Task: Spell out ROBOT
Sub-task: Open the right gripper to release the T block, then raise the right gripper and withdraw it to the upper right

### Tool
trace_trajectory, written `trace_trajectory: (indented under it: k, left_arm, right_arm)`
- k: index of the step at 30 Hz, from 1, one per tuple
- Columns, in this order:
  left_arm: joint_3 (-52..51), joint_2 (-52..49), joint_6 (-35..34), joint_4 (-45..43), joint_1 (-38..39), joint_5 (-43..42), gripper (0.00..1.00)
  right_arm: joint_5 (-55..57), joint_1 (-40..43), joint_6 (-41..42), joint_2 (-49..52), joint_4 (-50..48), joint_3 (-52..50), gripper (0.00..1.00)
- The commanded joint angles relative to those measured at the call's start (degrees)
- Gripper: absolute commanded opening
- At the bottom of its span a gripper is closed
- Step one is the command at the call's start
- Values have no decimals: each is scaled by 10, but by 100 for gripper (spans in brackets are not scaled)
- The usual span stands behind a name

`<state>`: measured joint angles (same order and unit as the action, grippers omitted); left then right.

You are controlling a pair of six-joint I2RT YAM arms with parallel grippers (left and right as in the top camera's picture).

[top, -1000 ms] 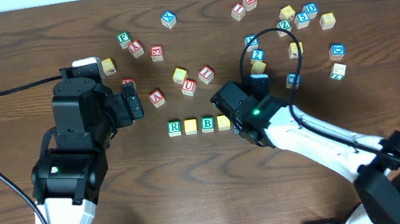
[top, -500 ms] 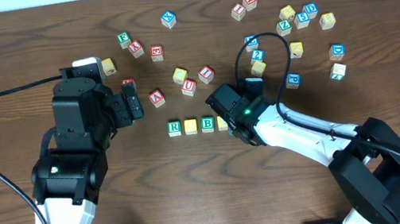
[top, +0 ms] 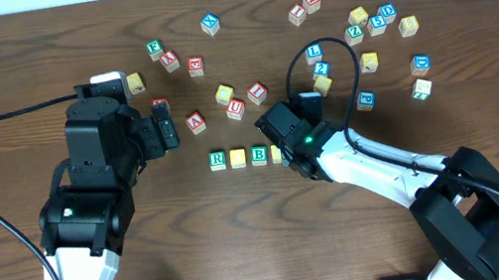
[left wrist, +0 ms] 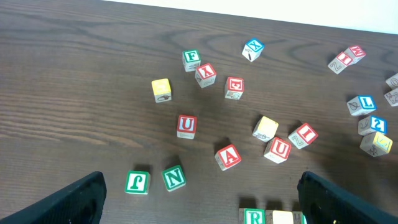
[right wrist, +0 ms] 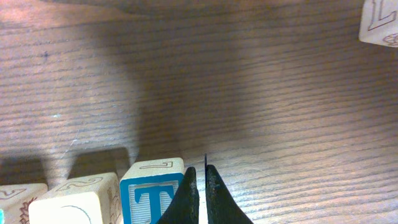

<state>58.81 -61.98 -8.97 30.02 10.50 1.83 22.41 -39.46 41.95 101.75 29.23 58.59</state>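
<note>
The right arm has slid left along the table [top: 15, 56] since a second ago, so that its wrist now sits over the right end of the row of cubes; the left arm has not shifted. From overhead the row reads R cube [top: 217, 159], first yellow cube [top: 237, 158], B cube [top: 259, 155], then the second yellow cube [top: 277, 154], which is half hidden under the right wrist. The T cube [right wrist: 151, 193] shows only in the right wrist view, standing upright with its blue letter facing the camera, close against the pale cube next to it at the end of the row. The right gripper [right wrist: 200, 180] is clenched, its two fingertips pressed together with nothing between them; they stand just beside the T cube, on the side away from the row, and whether they touch it I cannot tell. An L cube [right wrist: 379, 25] lies well apart near that view's upper corner.

The left gripper [left wrist: 202, 186] hangs released, its fingers spread wide at the lower corners of its own view; it holds nothing. Below it lie loose cubes: the green F cube [left wrist: 191, 60], the green N cube [left wrist: 173, 178] and the red A cube [left wrist: 228, 156]; the R cube peeks in at the bottom edge.
</note>
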Motion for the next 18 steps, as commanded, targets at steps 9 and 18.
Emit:
trace_trajectory:
  k: [9, 18]
  left_arm:
    - [2, 2, 2, 0, -2, 3, 96]
    - [2, 2, 2, 0, -2, 3, 96]
  right_arm:
    - [-20, -3, -16, 6, -3, -3, 1]
    - [-40, -3, -35, 6, -16, -3, 1]
